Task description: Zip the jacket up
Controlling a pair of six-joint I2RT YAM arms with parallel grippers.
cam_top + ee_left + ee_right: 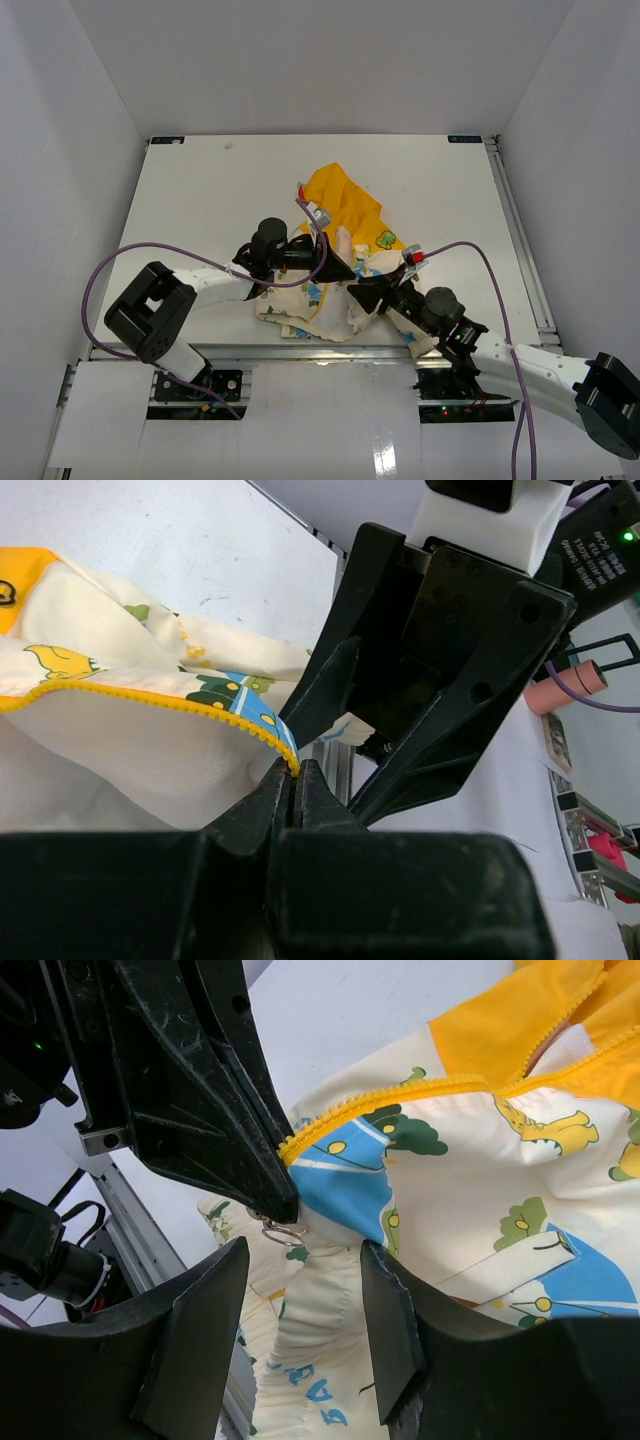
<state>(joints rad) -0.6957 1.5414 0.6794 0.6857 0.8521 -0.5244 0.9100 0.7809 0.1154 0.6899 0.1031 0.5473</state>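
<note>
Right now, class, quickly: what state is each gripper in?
Left gripper: closed, pinching the yellow toothed zipper edge of the cream cartoon-print fabric jacket.
Right gripper: open, jaws either side of jacket fabric, holding nothing.

At frame centre the left gripper (346,269) and right gripper (360,291) nearly meet over the crumpled jacket (298,306), yellow hood (345,205) uppermost.

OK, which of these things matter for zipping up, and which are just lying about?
Job: jacket; zip teeth; metal ring; left gripper, pinching the zip end; right gripper, open by the ring.
Lying about: purple cables; pink cylinder.
</note>
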